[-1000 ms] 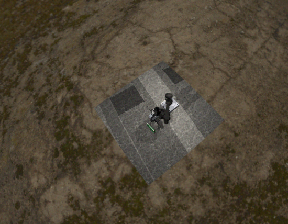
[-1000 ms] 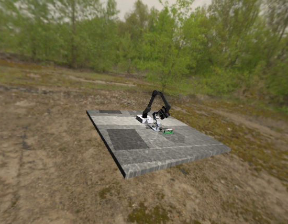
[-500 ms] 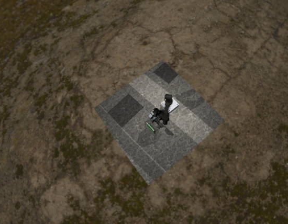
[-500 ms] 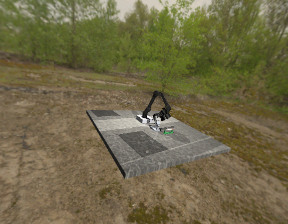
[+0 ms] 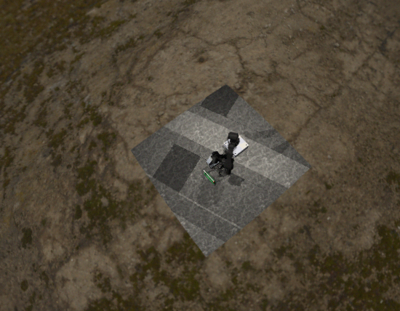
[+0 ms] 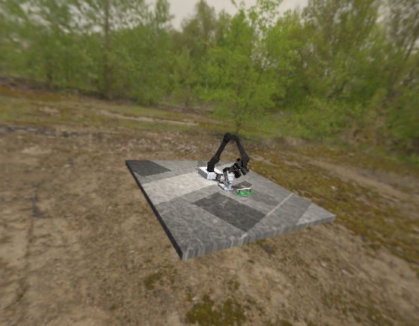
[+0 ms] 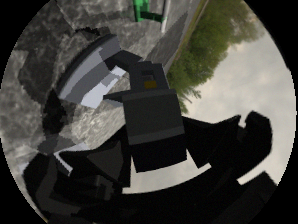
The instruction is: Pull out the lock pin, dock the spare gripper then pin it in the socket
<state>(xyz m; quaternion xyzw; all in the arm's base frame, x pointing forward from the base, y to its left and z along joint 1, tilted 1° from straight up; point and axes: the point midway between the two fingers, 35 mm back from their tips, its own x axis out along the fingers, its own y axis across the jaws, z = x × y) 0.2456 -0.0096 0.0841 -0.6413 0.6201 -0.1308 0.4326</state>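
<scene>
My gripper (image 6: 235,170) (image 7: 150,119) is shut on the spare gripper, whose dark grey block (image 7: 154,116) sits between the black fingers. The pale blue-grey mount (image 5: 209,160) (image 6: 229,182) (image 7: 86,82) stands on the slab beside it. In the wrist view the block's far end overlaps the mount's dark socket head, which bears a yellow mark; whether the spigot is inside cannot be told. The lock pin (image 5: 208,175) (image 6: 244,188) (image 7: 165,17), white with a red end, lies across the green rack (image 6: 244,193) (image 7: 142,11), apart from the mount.
The arm's white base (image 5: 241,146) (image 6: 206,174) stands on the grey slab (image 5: 196,127) (image 6: 171,228) behind the mount. The rack stands close to the mount, on the side away from the base. The black arm arches over from the base.
</scene>
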